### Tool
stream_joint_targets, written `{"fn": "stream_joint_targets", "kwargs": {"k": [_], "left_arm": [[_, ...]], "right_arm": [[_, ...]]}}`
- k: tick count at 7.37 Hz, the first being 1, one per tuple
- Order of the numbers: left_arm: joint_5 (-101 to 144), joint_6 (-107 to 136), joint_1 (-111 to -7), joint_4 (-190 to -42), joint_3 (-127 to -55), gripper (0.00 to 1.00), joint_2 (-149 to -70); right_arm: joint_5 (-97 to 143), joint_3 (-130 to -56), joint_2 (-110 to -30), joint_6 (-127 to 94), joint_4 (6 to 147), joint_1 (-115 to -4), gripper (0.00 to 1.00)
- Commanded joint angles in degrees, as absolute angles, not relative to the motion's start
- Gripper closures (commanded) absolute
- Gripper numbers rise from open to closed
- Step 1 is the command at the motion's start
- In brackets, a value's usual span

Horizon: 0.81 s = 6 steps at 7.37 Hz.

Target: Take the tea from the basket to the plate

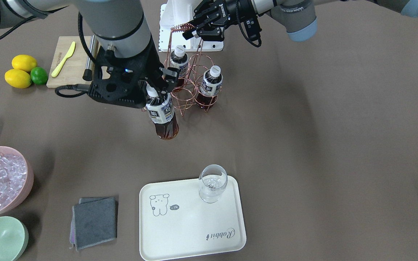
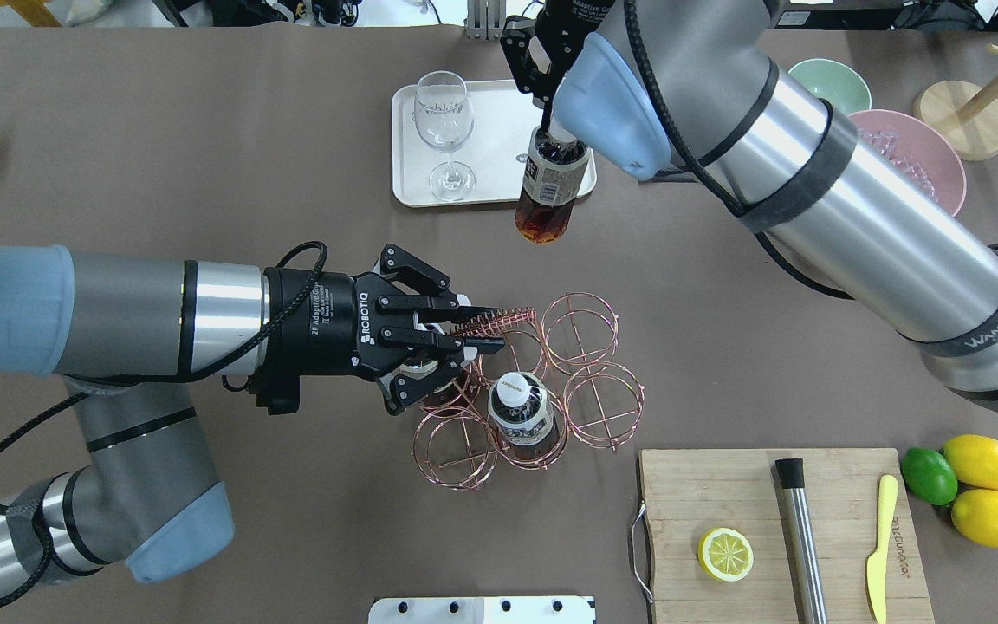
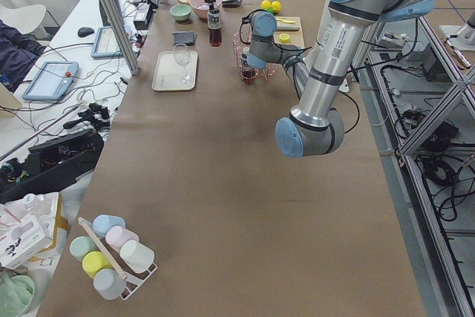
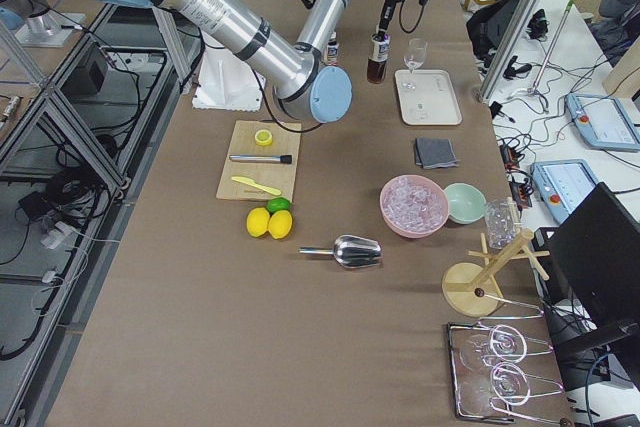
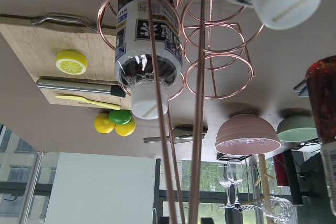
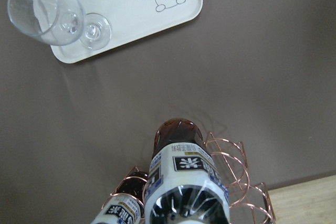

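You will find the tea (image 1: 162,115) out of the basket (image 1: 189,96) and held off the table. It hangs upright just beside the basket, on the side that faces the plate (image 1: 194,232), with its base clear of the wire rings.

The right gripper (image 1: 157,87) has its fingers closed on the bottle's neck, just under the white cap, and the bottle hangs below it.

2 more bottles of the same kind (image 1: 179,61) (image 1: 210,84) stand upright in separate rings of the basket.

The left gripper (image 2: 482,331) reaches in level over the basket. Its fingers are clamped on the coiled handle (image 2: 508,319) at the basket's top.

The plate lies flat, well apart from the basket, across open table beyond the held bottle. 1 wine glass (image 1: 212,185) stands upright on the plate's corner nearest the basket. The rest of the plate's surface shows only the rabbit drawing and the "Rabbit" script.
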State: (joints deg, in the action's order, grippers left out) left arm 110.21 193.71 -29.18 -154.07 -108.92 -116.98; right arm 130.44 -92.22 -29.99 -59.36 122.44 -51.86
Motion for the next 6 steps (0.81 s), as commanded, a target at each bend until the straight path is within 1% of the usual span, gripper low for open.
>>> {"fn": "stream_joint_targets", "kwargs": {"k": [1,2,4,6], "left_arm": [[110.3,193.7,-29.3,-154.1,-109.0,1.00,-117.0],[111.7,193.7,-30.1,-153.9,-109.1,1.00,-117.0],[112.8,193.9,-31.9,-153.6,-109.7,1.00,-117.6],[112.9,194.9,-33.7,-153.6,-110.1,1.00,-117.8]], "right_arm": [[131.0,-76.0,-28.0,-52.3,109.5,-54.2,1.00],[131.0,-69.8,-27.6,-50.3,103.7,-55.5,1.00],[130.1,-66.1,-26.8,-46.3,100.8,-55.6,1.00],[127.4,-61.1,-23.7,-42.5,100.0,-55.6,1.00]]}}
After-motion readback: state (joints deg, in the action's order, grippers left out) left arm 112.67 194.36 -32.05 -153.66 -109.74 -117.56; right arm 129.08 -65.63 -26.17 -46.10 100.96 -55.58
